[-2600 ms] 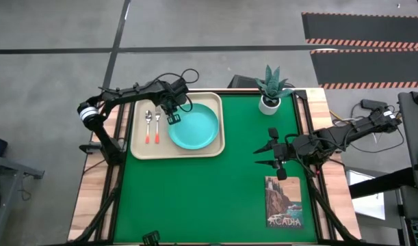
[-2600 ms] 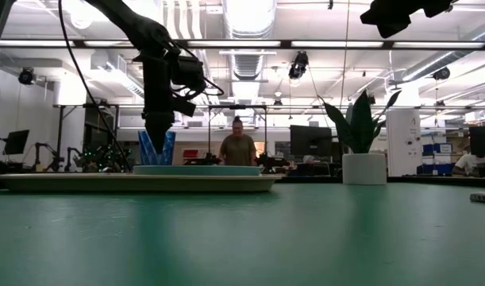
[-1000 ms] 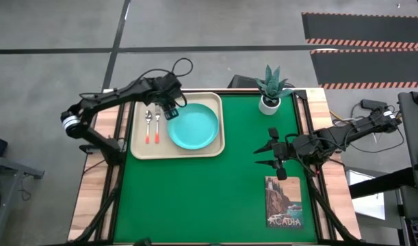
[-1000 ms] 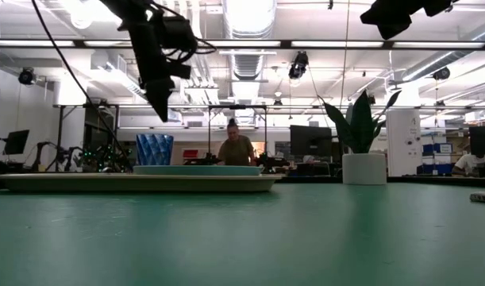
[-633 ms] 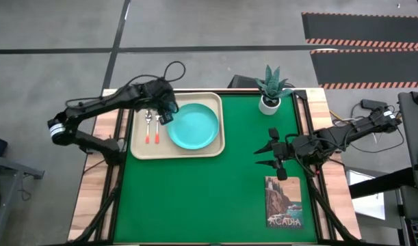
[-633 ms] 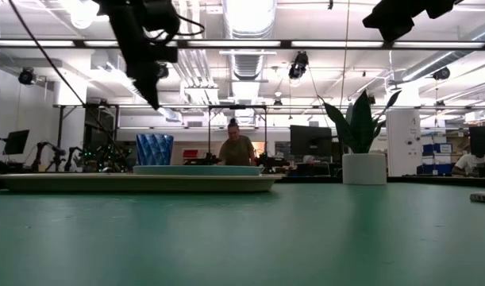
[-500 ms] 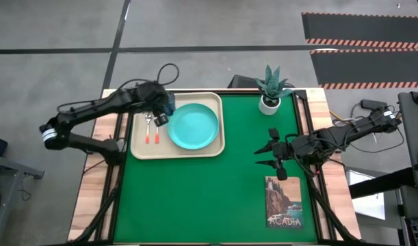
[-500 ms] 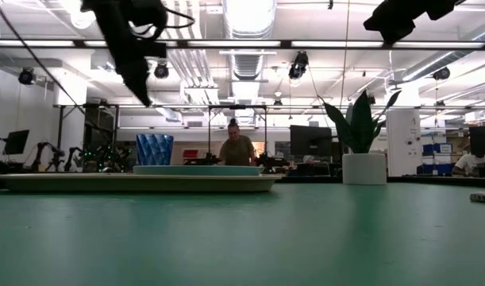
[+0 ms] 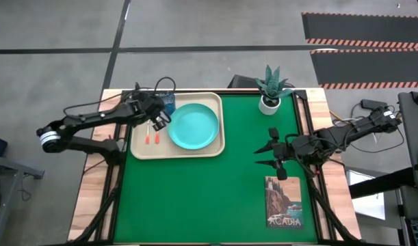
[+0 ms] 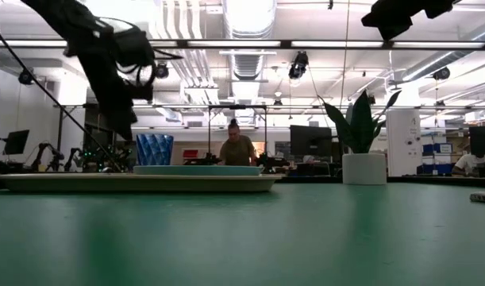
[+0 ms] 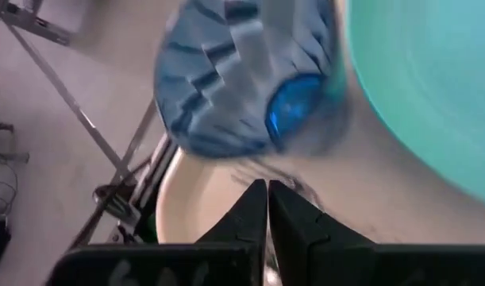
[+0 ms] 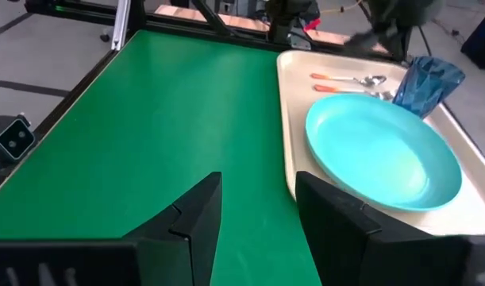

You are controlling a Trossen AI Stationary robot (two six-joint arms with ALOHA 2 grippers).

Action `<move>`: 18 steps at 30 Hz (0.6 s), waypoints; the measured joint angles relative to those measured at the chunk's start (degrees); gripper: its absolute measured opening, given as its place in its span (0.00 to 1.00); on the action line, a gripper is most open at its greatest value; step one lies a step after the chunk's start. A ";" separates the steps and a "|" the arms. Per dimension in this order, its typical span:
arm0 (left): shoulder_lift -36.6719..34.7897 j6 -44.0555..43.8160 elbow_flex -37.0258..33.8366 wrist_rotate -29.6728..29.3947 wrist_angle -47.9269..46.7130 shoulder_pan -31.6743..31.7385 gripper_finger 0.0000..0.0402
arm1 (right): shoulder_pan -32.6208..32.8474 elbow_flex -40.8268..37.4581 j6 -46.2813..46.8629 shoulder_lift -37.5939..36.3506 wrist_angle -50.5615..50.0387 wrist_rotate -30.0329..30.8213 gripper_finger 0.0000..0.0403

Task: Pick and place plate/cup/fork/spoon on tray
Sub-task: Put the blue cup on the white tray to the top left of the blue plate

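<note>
All four items seem to lie on the tray [image 9: 143, 148]; our left gripper [image 11: 267, 208], jaws pressed together, must clear it; right gripper [image 12: 256, 208] waits spread.

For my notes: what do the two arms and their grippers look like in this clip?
Both arms are dark, slim, jointed segments. The left arm has a white band at its elbow and a black cable looping above its wrist. The left gripper has two dark, flat, tapering fingers. The right gripper has broader, dark, blocky fingers; a cable trails along the right arm.
</note>
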 joint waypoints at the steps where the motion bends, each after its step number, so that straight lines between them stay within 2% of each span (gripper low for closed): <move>1: 0.85 0.21 -0.12 -0.10 2.06 0.41 0.00 | 0.00 0.00 -0.14 0.00 0.06 0.02 0.38; 7: 6.11 1.67 0.39 -0.17 7.86 2.51 0.00 | 0.00 0.00 -0.85 0.00 0.06 0.02 0.39; 13: 9.27 1.47 1.13 -0.15 7.94 2.52 0.00 | 0.00 0.00 -0.85 0.00 -0.02 0.02 0.39; 18: 8.82 0.26 1.13 -0.13 6.47 1.84 0.00 | 0.00 0.00 -0.85 0.00 -0.05 0.04 0.39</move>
